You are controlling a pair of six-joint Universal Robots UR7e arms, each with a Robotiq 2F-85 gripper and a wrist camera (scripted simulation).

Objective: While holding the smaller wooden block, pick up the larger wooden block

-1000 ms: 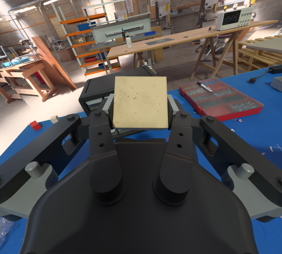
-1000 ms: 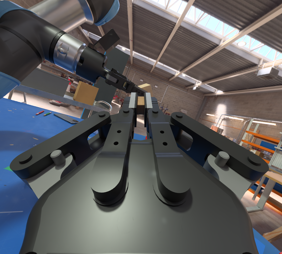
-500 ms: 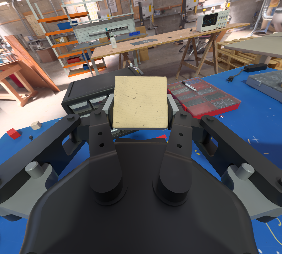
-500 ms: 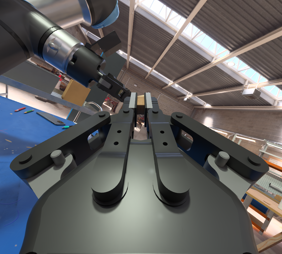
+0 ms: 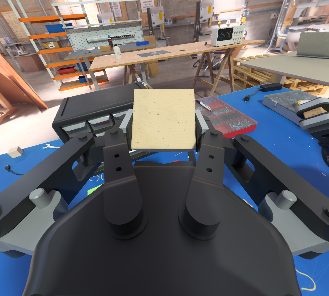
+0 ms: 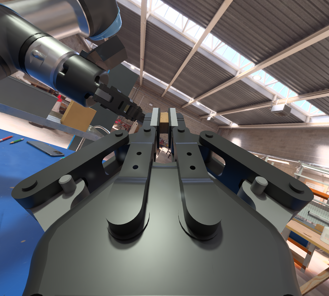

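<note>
Left gripper (image 5: 163, 124) fingers clamp the large block (image 5: 163, 118) by its flat sides; right gripper (image 6: 164, 117) pinches the small block (image 6: 163, 118). Both look light, rigid, grippy.

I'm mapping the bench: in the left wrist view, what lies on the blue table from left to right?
Small cube → wrench → black drawer cabinet → red parts tray → plug → grey tray.

My left hand (image 5: 163, 118) and right hand (image 6: 164, 117) are alike, each a broad matte charcoal palm with two dark linkage bars, grey round pins, paired screw holes and pale grey fingertip pads (image 6: 154, 116), while my left arm (image 6: 46, 38) is brushed silver with black joints and a light blue ring.
</note>
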